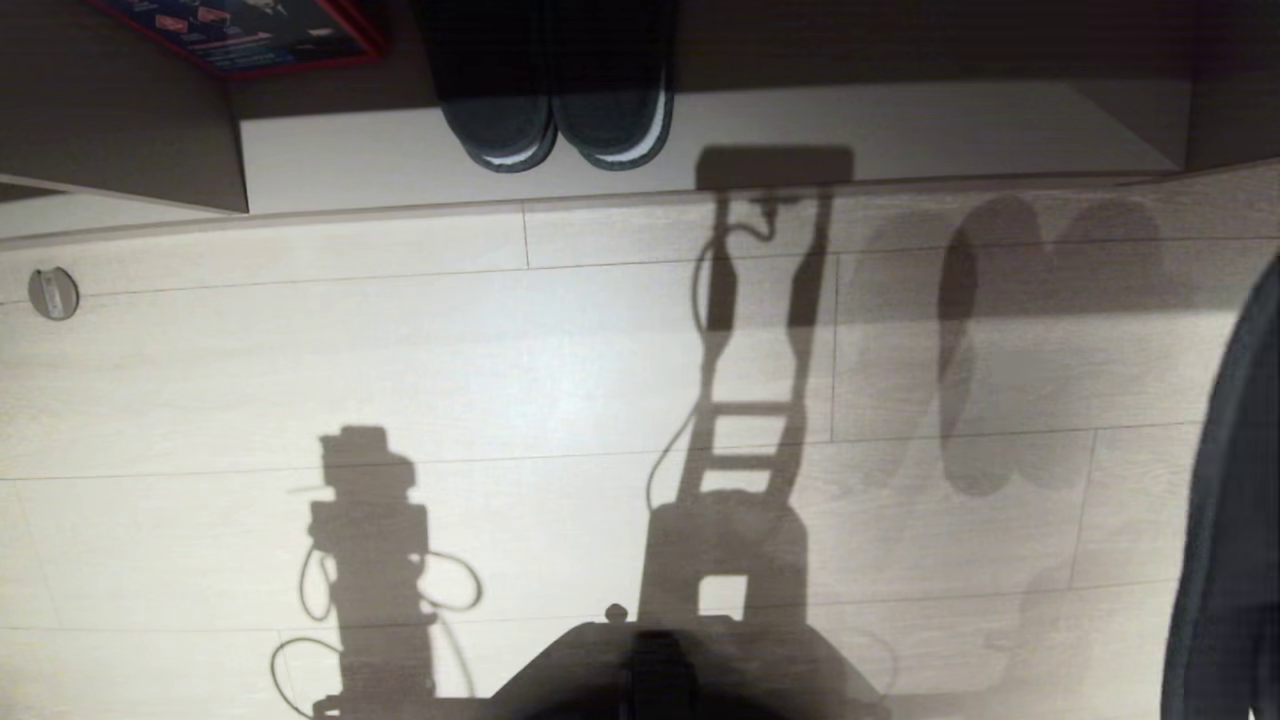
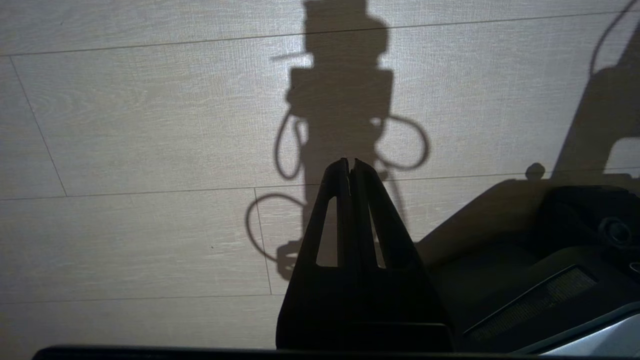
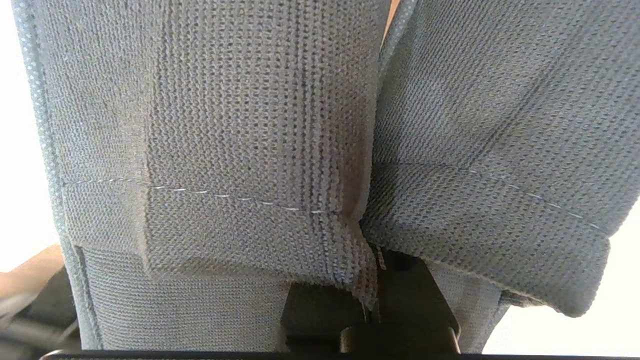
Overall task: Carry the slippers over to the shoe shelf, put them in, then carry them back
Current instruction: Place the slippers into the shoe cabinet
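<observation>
The grey-blue knitted slippers (image 3: 250,140) fill the right wrist view, their two bands pressed side by side. My right gripper (image 3: 372,280) is shut on the edges of the bands, its fingertips buried in the fabric. In the head view the slippers (image 1: 1230,500) hang as a dark strip at the right edge, above the floor, and the gripper itself is out of that view. The shoe shelf (image 1: 900,130) runs along the far side, its pale base board behind a raised lip. My left gripper (image 2: 350,165) is shut and empty, parked low over the wooden floor.
A darker pair of slippers with pale rims (image 1: 555,110) stands in the shelf left of centre. A red-edged printed board (image 1: 240,35) lies in the same compartment. A round metal disc (image 1: 53,293) sits in the floor at far left. My own base (image 1: 660,670) shows at the near edge.
</observation>
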### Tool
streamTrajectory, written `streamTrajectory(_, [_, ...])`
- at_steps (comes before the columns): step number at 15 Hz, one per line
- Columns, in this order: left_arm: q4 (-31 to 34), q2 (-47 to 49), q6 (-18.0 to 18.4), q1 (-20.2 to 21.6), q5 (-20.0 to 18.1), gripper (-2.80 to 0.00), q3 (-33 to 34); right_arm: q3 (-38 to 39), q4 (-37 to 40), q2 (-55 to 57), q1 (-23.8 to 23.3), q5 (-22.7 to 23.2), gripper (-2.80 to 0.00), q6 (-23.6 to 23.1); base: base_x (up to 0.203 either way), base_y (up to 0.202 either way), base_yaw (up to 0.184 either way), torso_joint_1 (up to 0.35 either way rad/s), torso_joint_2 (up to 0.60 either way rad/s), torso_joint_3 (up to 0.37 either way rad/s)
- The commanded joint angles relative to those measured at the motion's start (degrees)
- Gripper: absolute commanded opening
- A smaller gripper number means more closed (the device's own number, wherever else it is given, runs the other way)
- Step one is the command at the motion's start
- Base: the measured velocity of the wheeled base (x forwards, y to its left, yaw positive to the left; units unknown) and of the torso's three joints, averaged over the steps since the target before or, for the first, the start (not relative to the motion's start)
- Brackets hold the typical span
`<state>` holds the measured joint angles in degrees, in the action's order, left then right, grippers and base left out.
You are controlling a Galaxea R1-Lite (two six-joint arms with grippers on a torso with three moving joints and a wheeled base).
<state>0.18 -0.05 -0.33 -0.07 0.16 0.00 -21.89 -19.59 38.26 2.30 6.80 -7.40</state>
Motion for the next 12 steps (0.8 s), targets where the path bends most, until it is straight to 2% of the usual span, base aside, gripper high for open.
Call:
streamTrajectory(1, [0.1, 0.0, 0.0, 0.0, 0.0, -2.80, 0.0, -2.5, -4.4, 14.9, 0.5, 0.6, -2.80, -1.2, 0.000, 0.000, 0.000, 0.000, 0.00, 0.000])
streamTrajectory(4, [0.0, 0.0, 0.0, 0.0, 0.0, -2.80, 0.0, -4.6, -15.2, 24.1, 1.2, 1.8, -2.80, -5.3, 0.000, 0.000, 0.000, 0.000, 0.00, 0.000])
streamTrajectory(8, [0.0, 0.0, 0.0, 0.0, 0.0, -2.80, 0.0, -9.6, -29.5, 36.6, 1.3, 1.9, -2.80, -6.4, 0.000, 0.000, 0.000, 0.000, 0.00, 0.000])
streamTrajectory(12, [0.0, 0.0, 0.0, 0.0, 0.0, -2.80, 0.0, -20.2, -32.0, 41.2, 1.3, 1.4, -2.80, -6.5, 0.000, 0.000, 0.000, 0.000, 0.00, 0.000])
